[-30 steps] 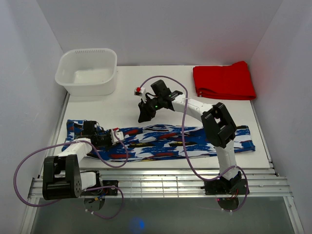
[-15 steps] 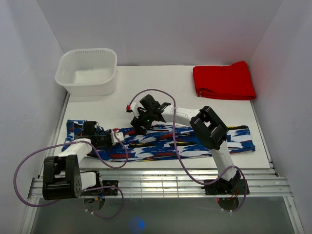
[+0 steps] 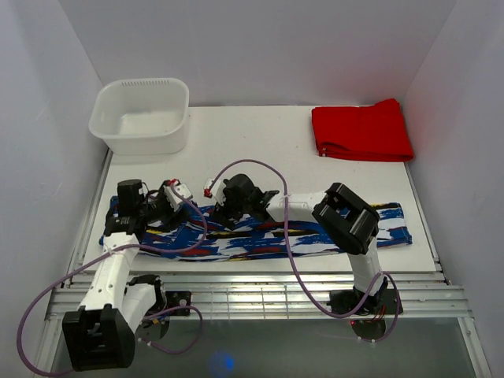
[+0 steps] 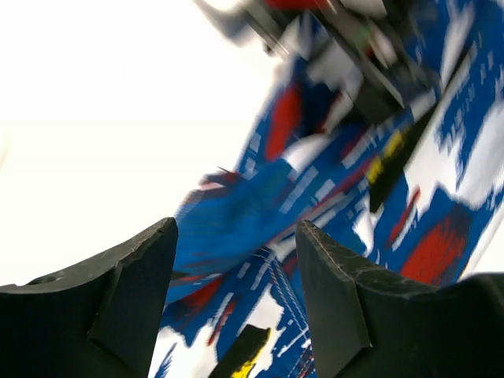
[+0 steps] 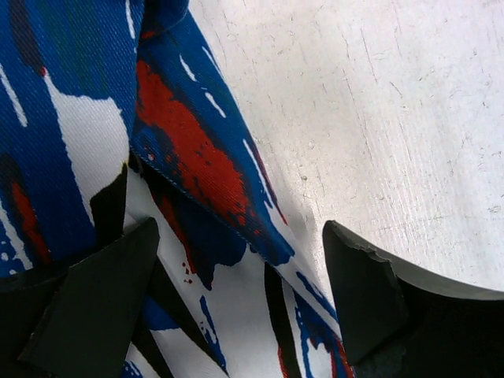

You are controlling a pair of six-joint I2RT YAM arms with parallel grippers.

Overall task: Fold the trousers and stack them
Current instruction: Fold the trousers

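- The left gripper [image 4: 236,228] stands open at a moderate width; printed cloth fills the gap between its fingers [image 4: 118,291] and runs on ahead of them. The view is blurred, so contact cannot be told.
- The right gripper [image 5: 240,228] is spread wide and straddles a hemmed edge of the trousers [image 5: 71,118]: one finger [image 5: 94,299] is over cloth, the other over bare table [image 5: 378,102].
- From above, the trousers [image 3: 315,236] lie stretched out flat under both grippers, which are near each other at the same end.
- A white tub [image 3: 140,114] and a folded red garment [image 3: 361,130] sit well beyond the fingertips.
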